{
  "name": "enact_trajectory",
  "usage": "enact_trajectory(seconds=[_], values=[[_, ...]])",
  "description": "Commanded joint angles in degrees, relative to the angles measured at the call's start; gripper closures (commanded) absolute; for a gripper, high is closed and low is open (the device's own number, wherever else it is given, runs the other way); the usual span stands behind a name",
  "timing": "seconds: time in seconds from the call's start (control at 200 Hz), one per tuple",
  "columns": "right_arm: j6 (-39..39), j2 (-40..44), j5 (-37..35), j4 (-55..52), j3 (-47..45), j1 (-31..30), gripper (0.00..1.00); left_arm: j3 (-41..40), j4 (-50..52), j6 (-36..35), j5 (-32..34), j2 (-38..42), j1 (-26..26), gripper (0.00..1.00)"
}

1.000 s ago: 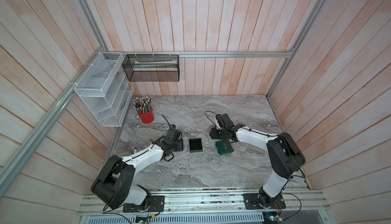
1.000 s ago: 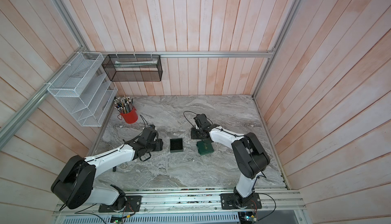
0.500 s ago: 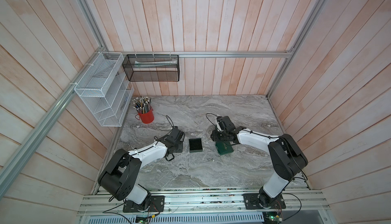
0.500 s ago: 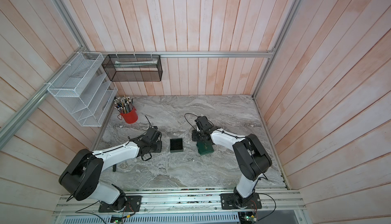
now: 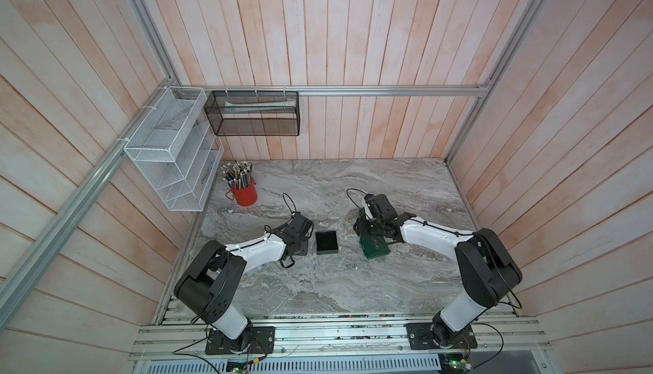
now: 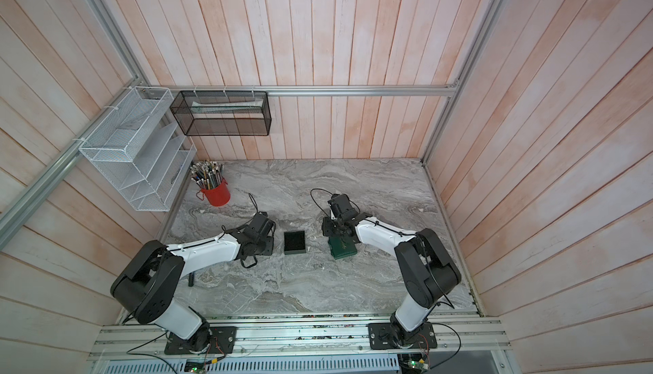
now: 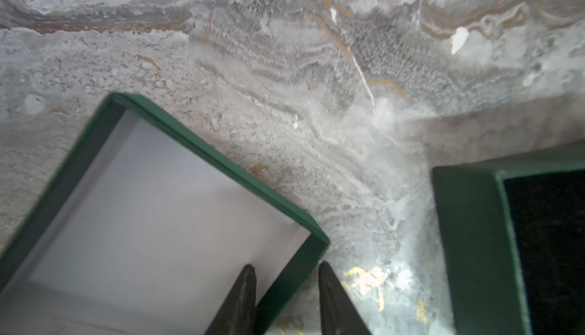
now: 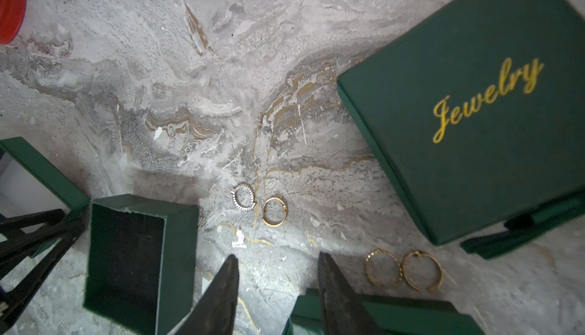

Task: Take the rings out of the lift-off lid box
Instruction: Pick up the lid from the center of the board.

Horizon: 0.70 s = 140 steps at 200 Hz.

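Observation:
Several rings lie on the marble: a silvery one [image 8: 243,197] next to a gold one [image 8: 274,211], and two more gold ones [image 8: 381,268] beside my right gripper [image 8: 278,263]. That gripper is open. The box base [image 5: 326,243] stands open, its inside black [image 8: 133,260]. Its lid [image 7: 152,216] lies upside down, white inside. My left gripper [image 7: 286,268] straddles the lid's wall near a corner. Its inner finger [image 7: 243,289] is against the wall. The outer finger stands apart from it, so the gripper is open.
A closed green box marked "Jewelry" [image 8: 474,102] sits by the rings and shows under the right arm in a top view [image 5: 375,249]. Another green box [image 8: 395,314] lies below the right fingers. A red pencil cup [image 5: 243,193] stands at the back left.
The left arm has come down onto the lid and its jaws have narrowed around the wall. The right gripper has shifted slightly toward the front, its opening unchanged.

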<state>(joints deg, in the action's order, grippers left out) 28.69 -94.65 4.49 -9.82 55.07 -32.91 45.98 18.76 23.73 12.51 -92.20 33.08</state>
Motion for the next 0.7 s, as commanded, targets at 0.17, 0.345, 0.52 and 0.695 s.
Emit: enact_trajectory(seconds=[0.17,0.345,0.52,0.695], values=[[-0.08,2.99,-0.78,0.78,-1.79,0.44,0.57,1.96,1.54,0.00,0.28,-3.31,0.23,0.79],[0.23,4.31,-0.09,1.26,-2.33,0.48,0.57,3.79,2.34,-0.63,-3.29,-1.31,0.23,0.82],[0.75,6.36,3.80,4.25,-3.67,0.50,0.57,6.01,2.78,0.07,-8.28,4.97,0.15,1.00],[1.03,7.20,6.87,5.94,-4.24,0.52,0.56,6.28,0.19,1.30,-14.34,10.85,-2.35,1.00]])
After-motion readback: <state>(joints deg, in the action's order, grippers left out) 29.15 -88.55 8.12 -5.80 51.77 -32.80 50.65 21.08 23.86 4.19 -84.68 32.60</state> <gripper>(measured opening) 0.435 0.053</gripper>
